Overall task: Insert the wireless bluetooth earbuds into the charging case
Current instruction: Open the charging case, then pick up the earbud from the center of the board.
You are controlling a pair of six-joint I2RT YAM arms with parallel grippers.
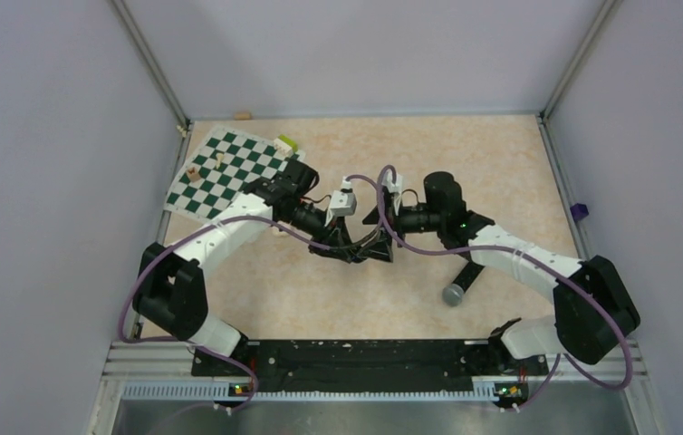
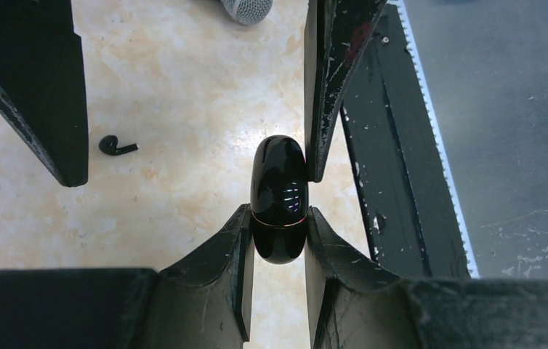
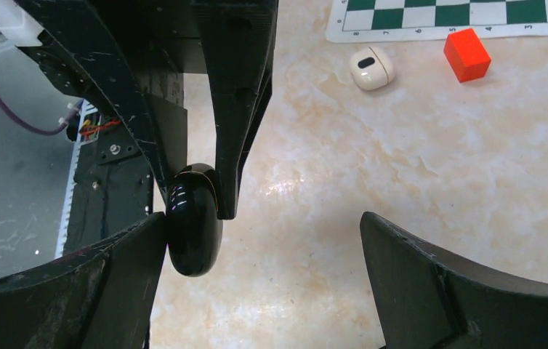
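Overhead view: left arm point(image 1: 229, 231) and right arm point(image 1: 510, 254) meet over the middle of the table point(image 1: 274, 299). Left wrist view: left gripper point(image 2: 280, 218) pinches the glossy black case point(image 2: 280, 190) between its fingers point(image 2: 220, 269), while one earbud point(image 2: 117, 146) lies on the table well apart. Right wrist view: right gripper point(image 3: 262, 225) stands spread wide, one finger point(image 3: 129, 269) touching the side of the case.

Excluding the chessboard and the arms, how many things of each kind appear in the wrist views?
Glossy black pill-shaped charging case: 1
Tiny black earbud: 1
Microphone with grey mesh head: 1
Cream-white round object: 1
Orange-red cube: 1
Total: 5
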